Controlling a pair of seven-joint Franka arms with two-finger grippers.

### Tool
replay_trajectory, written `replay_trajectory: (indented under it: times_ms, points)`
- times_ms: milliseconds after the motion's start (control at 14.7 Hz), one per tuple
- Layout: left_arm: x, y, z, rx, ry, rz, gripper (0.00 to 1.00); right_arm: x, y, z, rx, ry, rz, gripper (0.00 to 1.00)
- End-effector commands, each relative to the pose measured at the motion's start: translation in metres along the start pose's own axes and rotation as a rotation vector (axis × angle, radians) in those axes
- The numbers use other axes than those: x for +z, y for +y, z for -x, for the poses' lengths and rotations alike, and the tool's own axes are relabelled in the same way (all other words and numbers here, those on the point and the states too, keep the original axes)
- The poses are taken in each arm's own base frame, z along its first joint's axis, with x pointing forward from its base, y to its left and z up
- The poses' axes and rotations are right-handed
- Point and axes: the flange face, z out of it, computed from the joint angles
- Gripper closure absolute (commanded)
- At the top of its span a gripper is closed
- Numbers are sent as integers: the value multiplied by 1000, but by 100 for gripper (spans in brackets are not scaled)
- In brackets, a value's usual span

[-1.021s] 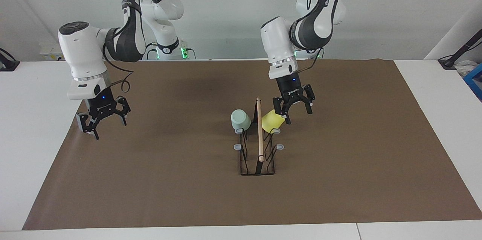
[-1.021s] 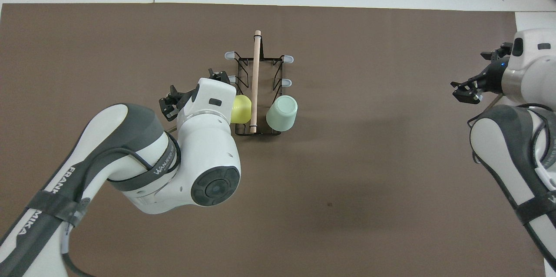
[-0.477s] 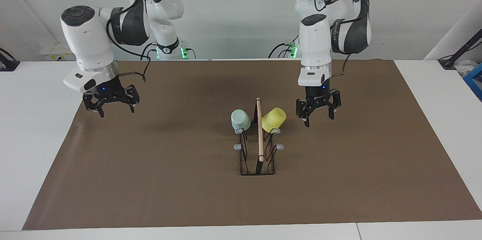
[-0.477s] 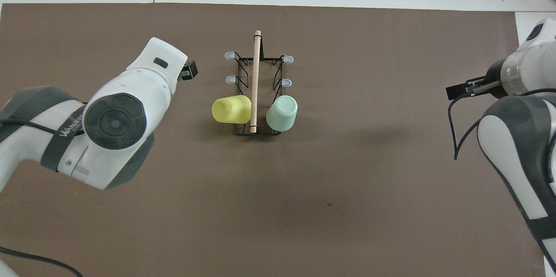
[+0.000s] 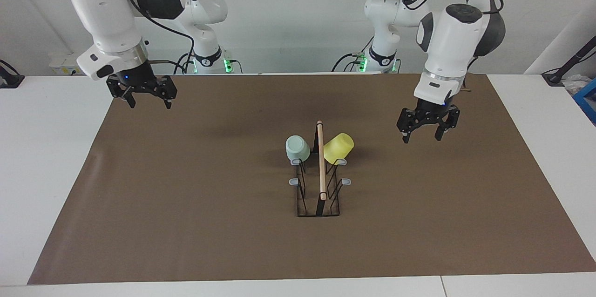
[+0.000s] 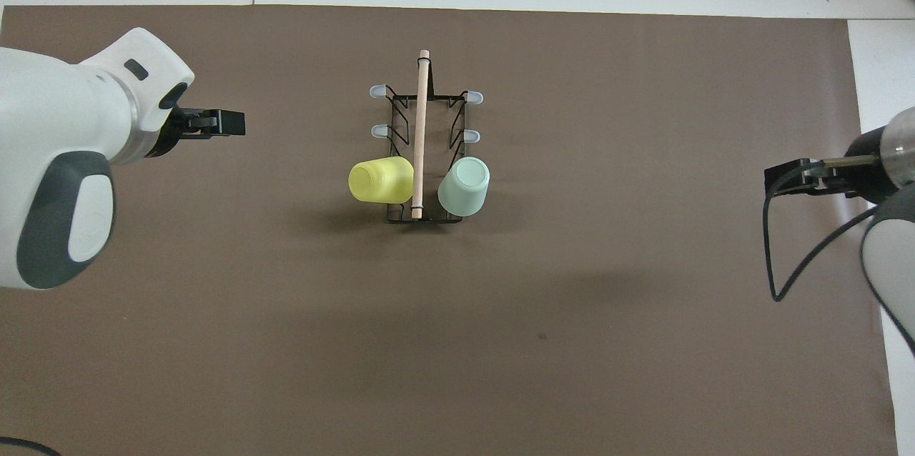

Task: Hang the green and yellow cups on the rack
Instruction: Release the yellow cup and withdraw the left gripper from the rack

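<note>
With both cups seated on prongs, the rack (image 5: 318, 185) stands mid-mat, its wooden rod (image 5: 321, 159) running away from me along the top. Green cup (image 5: 297, 148) hangs mouth-down over the prong nearest me on the right arm's side, tilted outward. Yellow cup (image 5: 338, 148) hangs on the matching prong on the left arm's side, also tilted outward, base pointing up and away from the rod. Cups sit either side of the rod, close to it, not touching each other. Four grey-tipped prongs farther from me are bare.

My left gripper (image 5: 421, 137) hangs in the air over the brown mat (image 5: 186, 222), toward the left arm's end of the table, well apart from the yellow cup. Fingers spread, nothing between them. My right gripper (image 5: 149, 103) is raised over the mat at the right arm's end, near the mat edge, well clear of the rack. Fingers spread too, holding nothing.

Overhead view: both grippers show with part of their arms at the frame's sides; rack and both cups fully exposed between them. White table (image 5: 46, 157) surrounds the mat.
</note>
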Motion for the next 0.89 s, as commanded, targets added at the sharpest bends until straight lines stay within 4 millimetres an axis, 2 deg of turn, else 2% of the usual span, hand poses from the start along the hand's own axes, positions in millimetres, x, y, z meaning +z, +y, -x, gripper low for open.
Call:
replay_trajectory:
  times_ms: [0, 68, 204, 340, 545, 817]
  points:
    - [-10, -20, 1, 32, -35, 38, 0, -15, 7, -6, 29, -45, -32, 0]
    - [-10, -24, 4, 27, -55, 36, 0, -14, 6, -6, 26, -41, -32, 0]
    - [-23, -31, 11, 29, -83, 37, 0, -7, 11, -2, 38, -55, -44, 0]
    - [-30, -53, 22, 46, -136, 37, 0, -8, 16, -1, 39, -56, -57, 0]
    - [-37, -78, 30, 83, -166, 39, 0, -31, 11, -3, 26, -29, -40, 0]
    - [-39, -81, 31, 80, -167, 39, 0, -33, 12, 1, 32, -52, -55, 0]
